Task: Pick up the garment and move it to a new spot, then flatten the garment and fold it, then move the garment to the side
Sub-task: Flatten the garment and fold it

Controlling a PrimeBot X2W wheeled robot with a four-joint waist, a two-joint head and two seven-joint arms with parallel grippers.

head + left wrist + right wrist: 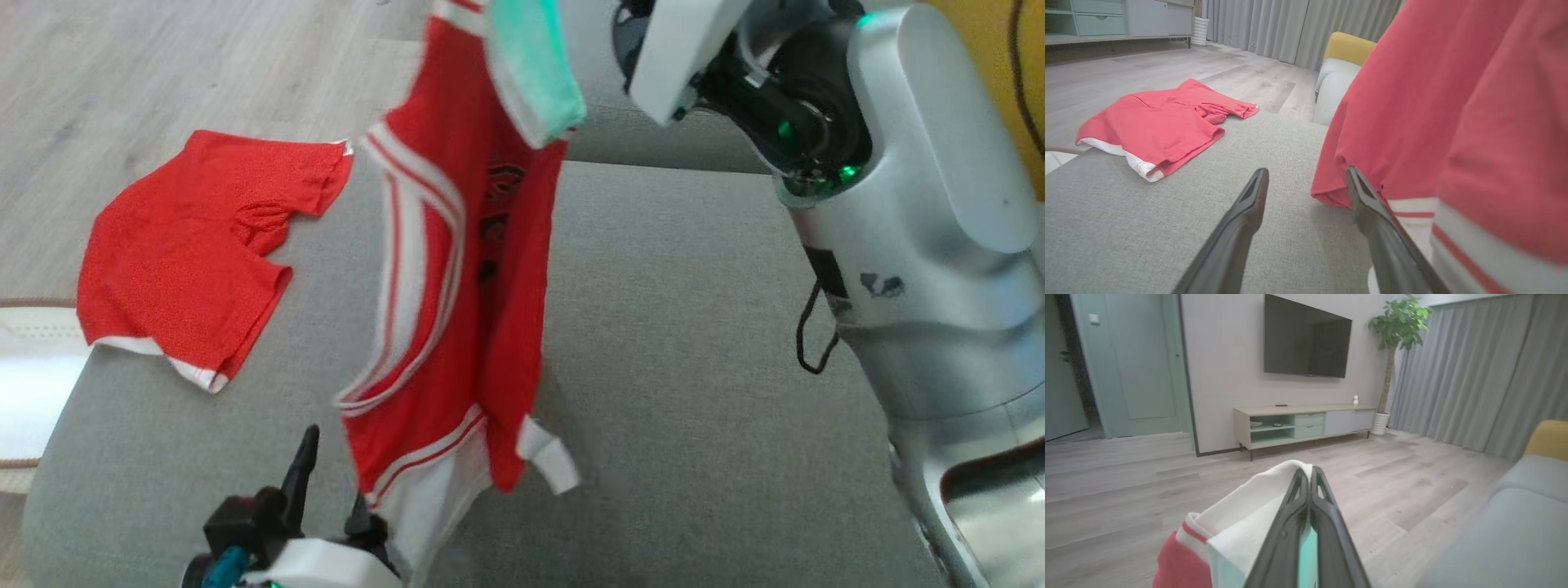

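1. The right claw (1310,473) is clamped on the white edge of the red shirt (1245,510), its two fingers pressed together, with mint-green cloth showing between them lower down
2. From that grip the shirt hangs lengthwise in the air above the grey sofa (694,392), white stripes running down it and its white hem lowest, near the sofa's front
3. The left claw (1306,173) stands apart and holds nothing; it sits low over the sofa seat just beside the shirt's lower part
4. In the left wrist view one of its fingers lies against the edge of the hanging cloth; whether it touches I cannot tell
5. The silver right arm (914,204) rises at the right side of the head view
6. A pair of red shorts (184,253) with white trim lies spread on the sofa's far left corner, well apart from the shirt
7. Beyond the sofa are a pale wood floor (122,65), a yellow cushion (1349,47), grey curtains (1474,375), a low cabinet (1306,424), a dark television (1306,343) and a potted plant (1398,322)
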